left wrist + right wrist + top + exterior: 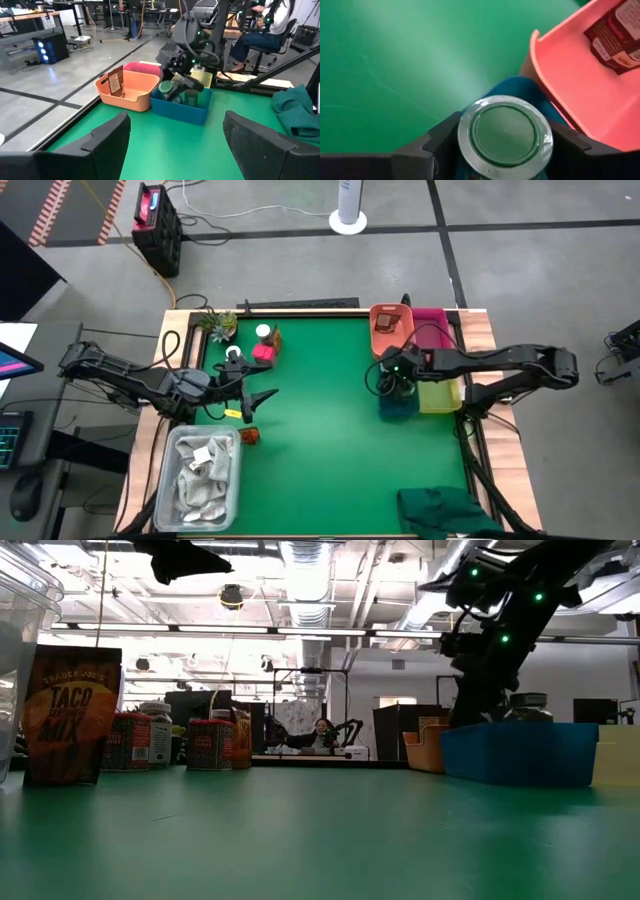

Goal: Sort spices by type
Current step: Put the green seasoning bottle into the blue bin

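Taco mix packet (pixel 72 715) sits nearest the low camera at the table's left edge, upright, with the red-labelled jars (pixel 135 742) lined up just behind it; these look like the unsorted pile, staged within the left arm's reach

Left gripper (pixel 255 402) hovers over the green mat beside that pile, fingers (pixel 107 136) spread wide, nothing between them. Reads as parked open, ready for the next pick. White-capped jar (pixel 263 332) and a pink-red box (pixel 264 352) stand just beyond it near the spiky plant (pixel 220 323); the orange-brown taco mix packet stands close to the clear tub of white rags (pixel 205 480)

Middle of the mat is bare, so the bins stay well apart from the pile, probably to keep sorted and unsorted from mixing

On the right, bins are butted together: orange bin (pixel 127 90) already holds one dark packet (pixel 116 81) leaning on its wall, then the blue bin (pixel 181 106), with pink and yellow bins behind

Right gripper (pixel 502 135) is letting go of the green-lidded tin (pixel 505 132), fingers on either side of its silver rim, down in the blue bin. My read: tins and jars go in blue, packets in orange, and this one is already down. Release looks low-risk
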